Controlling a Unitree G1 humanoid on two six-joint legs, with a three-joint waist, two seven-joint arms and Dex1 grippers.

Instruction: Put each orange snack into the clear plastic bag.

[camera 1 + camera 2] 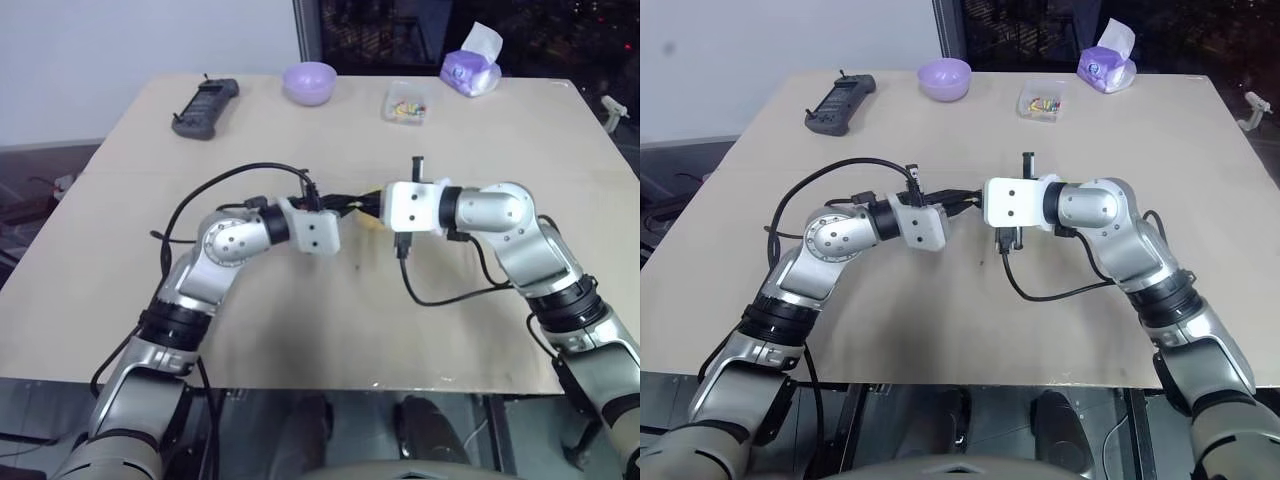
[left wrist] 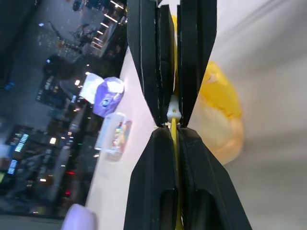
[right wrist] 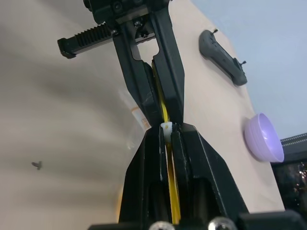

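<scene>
beige table [image 1: 520, 180] below. mid-table, left gripper [image 2: 173, 112] and right gripper [image 3: 166, 128] tip to tip, both clenched on clear plastic bag's yellow strip [image 3: 164, 111]. orange snack [image 2: 218, 115] inside bag, just beyond fingertips.

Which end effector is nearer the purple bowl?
Left. The left end effector sits below the purple bowl, slightly to its right; the right end effector lies further right, both mid-table.

Matt wooden table [image 1: 300, 330]; crinkly clear plastic bag [image 3: 136, 115]; glossy purple bowl [image 1: 309, 82].
</scene>
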